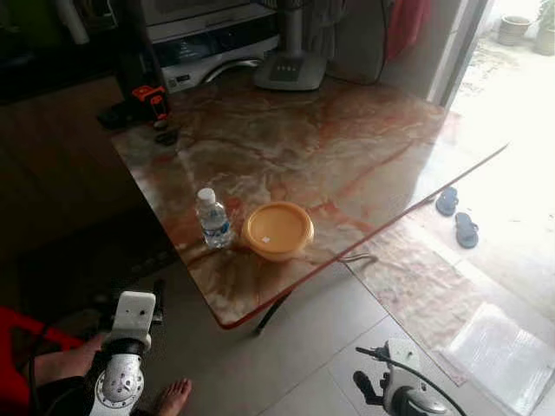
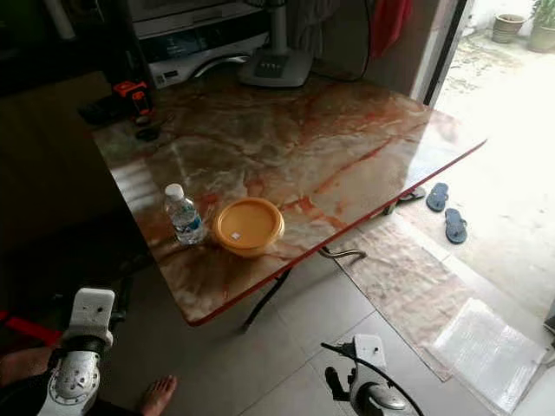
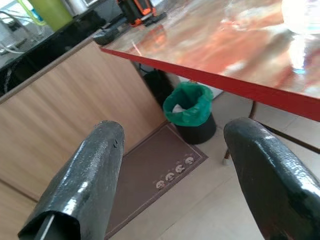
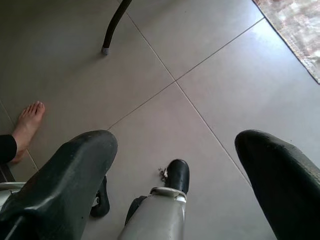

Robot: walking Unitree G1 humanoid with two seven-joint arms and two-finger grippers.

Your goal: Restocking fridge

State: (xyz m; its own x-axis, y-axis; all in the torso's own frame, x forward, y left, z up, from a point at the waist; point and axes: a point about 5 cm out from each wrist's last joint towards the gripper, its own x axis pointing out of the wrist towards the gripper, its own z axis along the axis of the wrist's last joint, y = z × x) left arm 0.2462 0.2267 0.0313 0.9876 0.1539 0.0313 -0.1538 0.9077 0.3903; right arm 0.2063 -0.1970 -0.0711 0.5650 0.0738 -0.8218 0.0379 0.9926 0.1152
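Person's bare foot beside left claw, sandals, possibly a bin

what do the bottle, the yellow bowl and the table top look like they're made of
Bottle: clear plastic probably, see-through with a white cap and a label. Bowl: likely matte yellow plastic, uniform colour, lid on top. Table top: polished marble or a marble-look laminate, orange veining and glossy reflections; which one is unclear.

One water bottle and one yellow bowl are sitting on the table; two blue sandals are lying on the floor
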